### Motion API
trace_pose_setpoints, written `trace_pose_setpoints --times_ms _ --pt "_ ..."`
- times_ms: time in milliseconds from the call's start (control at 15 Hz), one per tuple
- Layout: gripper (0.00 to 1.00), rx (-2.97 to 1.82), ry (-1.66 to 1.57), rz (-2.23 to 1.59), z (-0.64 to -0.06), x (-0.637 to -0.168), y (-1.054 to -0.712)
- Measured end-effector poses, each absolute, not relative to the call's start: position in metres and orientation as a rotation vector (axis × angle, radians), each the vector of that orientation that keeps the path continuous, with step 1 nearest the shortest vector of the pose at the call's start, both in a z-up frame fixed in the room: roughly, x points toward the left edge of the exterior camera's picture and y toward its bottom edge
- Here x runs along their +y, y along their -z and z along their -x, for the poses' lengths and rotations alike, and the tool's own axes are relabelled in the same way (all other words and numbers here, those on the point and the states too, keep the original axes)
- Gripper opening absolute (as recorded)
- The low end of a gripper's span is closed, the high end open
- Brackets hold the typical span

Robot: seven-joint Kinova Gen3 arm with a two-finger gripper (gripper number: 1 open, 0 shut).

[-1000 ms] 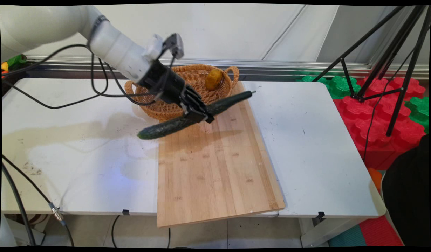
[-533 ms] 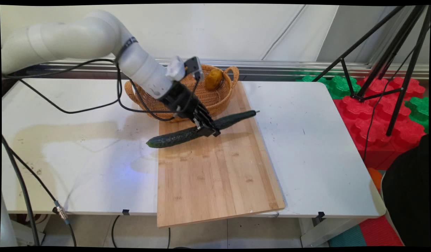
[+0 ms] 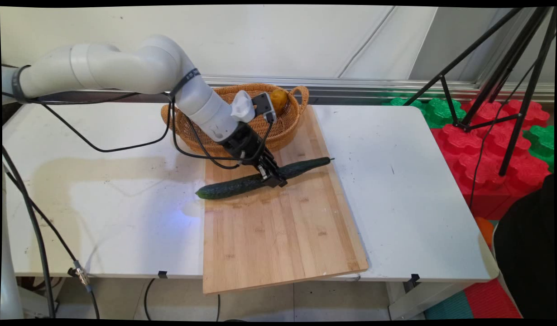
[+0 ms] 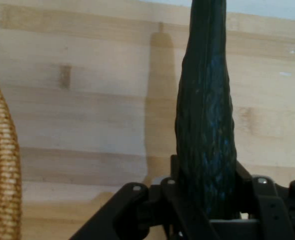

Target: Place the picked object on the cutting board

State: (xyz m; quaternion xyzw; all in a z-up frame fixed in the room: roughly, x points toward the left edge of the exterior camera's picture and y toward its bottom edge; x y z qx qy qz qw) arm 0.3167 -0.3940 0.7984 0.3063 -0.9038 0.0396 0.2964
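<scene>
gripper (image 3: 272,177) clamped on cucumber (image 3: 242,184) (mid-length), above cutting board (image 3: 278,235)

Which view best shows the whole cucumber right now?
The main view: the cucumber lies full length across the cutting board, with the gripper clamped at its middle. The hand view shows one tapering end only.

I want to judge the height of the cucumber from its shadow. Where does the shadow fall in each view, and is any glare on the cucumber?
Main view: a thin shadow hugs the near side of the cucumber, on the cutting board. Hand view: a soft shadow lies on the board left of the cucumber; faint bluish sheen on its skin. The gripper is shut on it.
</scene>
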Motion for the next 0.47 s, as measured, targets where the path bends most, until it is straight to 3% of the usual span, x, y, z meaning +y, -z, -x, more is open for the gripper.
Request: trace_pose_setpoints --times_ms 133,200,467 --pt "0.00 -2.404 -0.107 -0.819 -0.313 -0.396 -0.794" --pt "1.00 -2.402 -0.108 -0.821 -0.311 -0.398 -0.792" --pt "1.00 -2.393 -0.115 -0.832 -0.305 -0.401 -0.787"
